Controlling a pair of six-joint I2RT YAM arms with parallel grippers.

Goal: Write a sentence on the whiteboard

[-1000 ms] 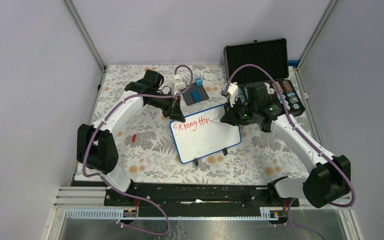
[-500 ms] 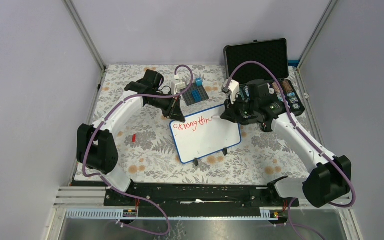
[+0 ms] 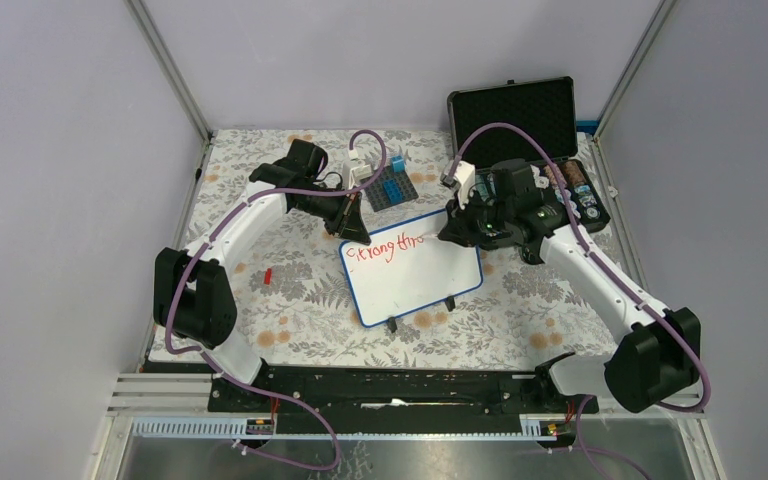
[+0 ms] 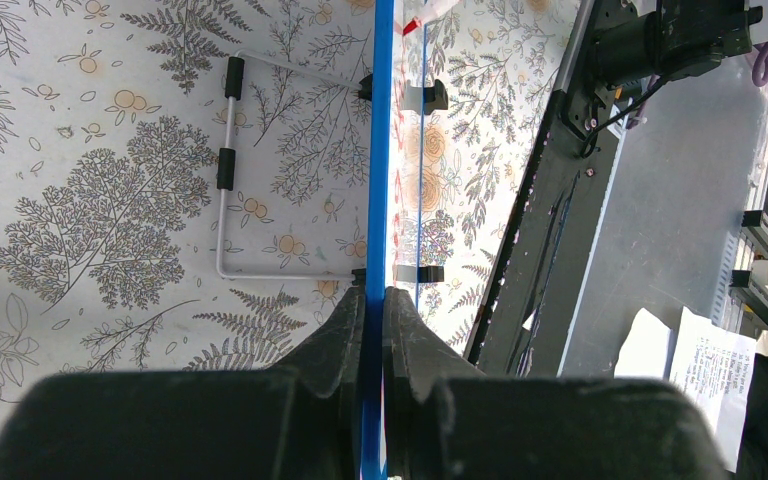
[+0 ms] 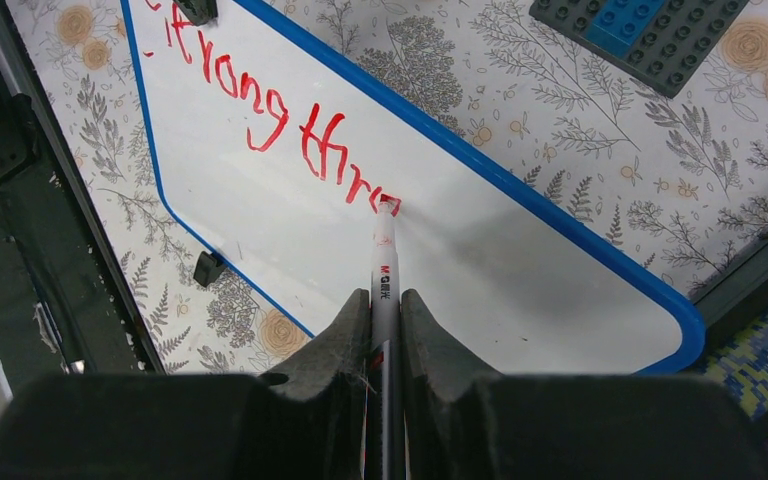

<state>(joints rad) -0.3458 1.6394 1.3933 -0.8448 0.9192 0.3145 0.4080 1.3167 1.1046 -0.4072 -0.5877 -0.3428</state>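
The whiteboard [image 3: 415,275], white with a thin blue rim and black feet, stands tilted on the floral table mat. Red writing [image 3: 385,246] runs along its top; in the right wrist view [image 5: 290,130] it reads roughly "strong thro". My left gripper [image 3: 352,232] is shut on the board's top left blue rim [image 4: 377,150], seen edge-on in the left wrist view. My right gripper [image 5: 385,305] is shut on a white marker [image 5: 384,265]. Its red tip touches the board at the end of the last letter [image 5: 387,203].
A grey and blue brick plate [image 3: 390,190] lies behind the board. An open black foam-lined case [image 3: 520,115] with small items stands at the back right. A small red cap [image 3: 268,275] lies on the mat at the left. Metal frame posts edge the cell.
My right gripper has shifted a little to the left and turned while the marker tip added strokes to the last red letters. The left arm and the board have stayed still.
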